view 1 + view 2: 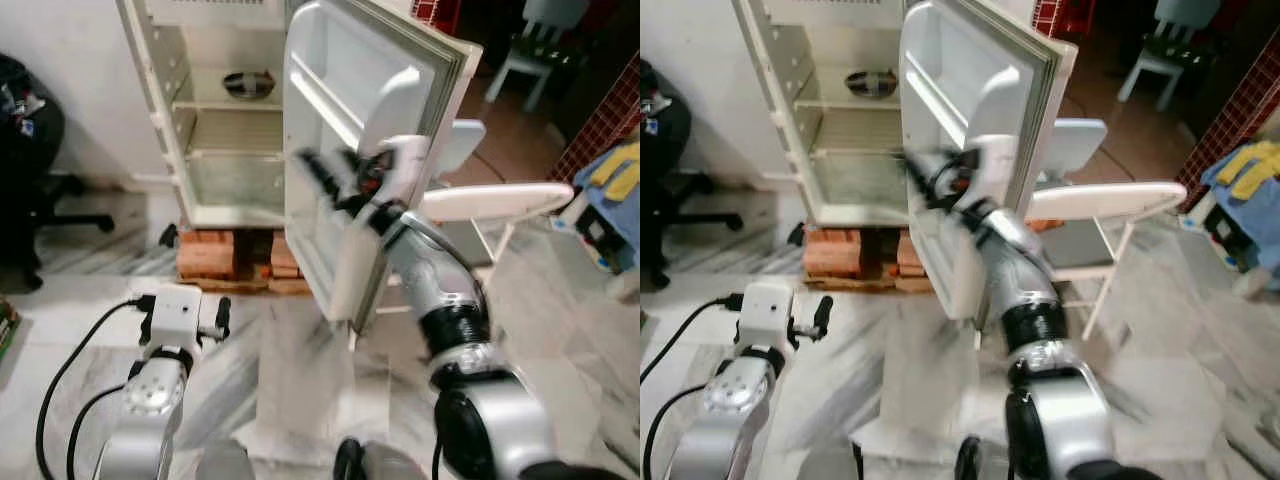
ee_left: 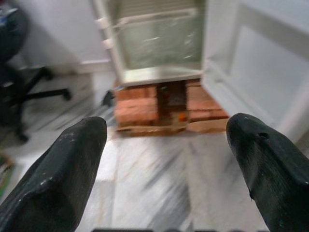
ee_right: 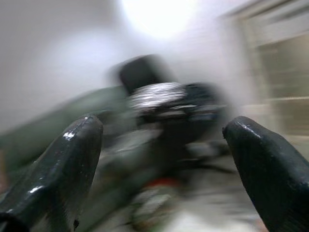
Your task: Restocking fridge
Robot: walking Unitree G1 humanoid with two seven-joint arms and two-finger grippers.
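Observation:
The white fridge (image 1: 165, 110) stands open on a stack of red bricks (image 1: 215, 255), with its door (image 1: 340, 120) swung out to the right. On a shelf inside sits a metal bowl (image 1: 248, 84). My right gripper (image 1: 325, 178) is raised in front of the door's inner racks and is blurred. In the right wrist view its fingers (image 3: 58, 169) stand apart with nothing between them. My left gripper (image 1: 183, 318) hangs low over the floor, pointing at the fridge's base. It is open and empty, fingers (image 2: 63, 174) wide apart.
A white folding chair (image 1: 480, 200) stands just behind the door on the right. A black office chair (image 1: 30, 140) is at the left, and black cables (image 1: 70, 360) loop from my left arm. Blue and yellow cloth (image 1: 615, 180) is piled at the far right.

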